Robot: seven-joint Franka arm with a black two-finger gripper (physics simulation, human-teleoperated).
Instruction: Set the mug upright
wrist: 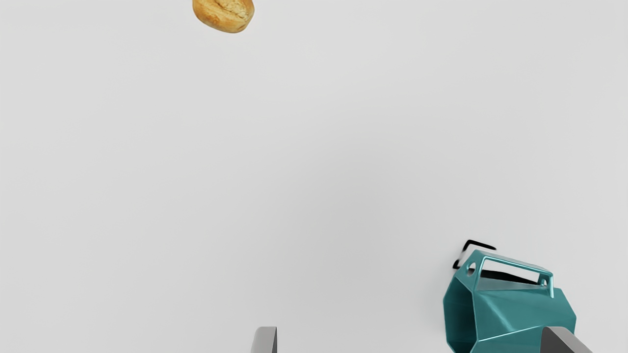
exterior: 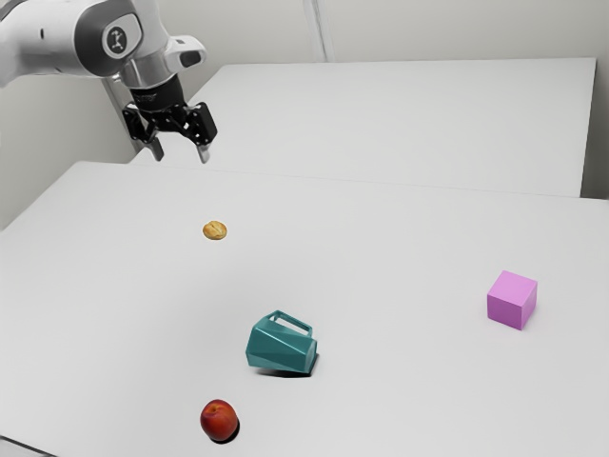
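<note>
Four things are seen on the table [exterior: 409, 400] in the ext. view: the mug [exterior: 282, 354], tipped on its side w/ its handle [exterior: 293, 322] on the side toward the roll [exterior: 215, 230]; the fruit [exterior: 219, 420], near the mug & closer to the cam.; the roll, farther from the cam.; & the cube [exterior: 512, 301], well apart toward the exterior view's right. The gripper [exterior: 181, 158] is held in the air, toward the exterior view's left, w/ its fingers spread. In the wrist view, a wide gap is seen btwn. the fingers [wrist: 564, 340]; the mug is partly covered by one fingertip, its open mouth [wrist: 460, 314] turned toward the gap. Part of the roll is seen well apart from the mug.
</note>
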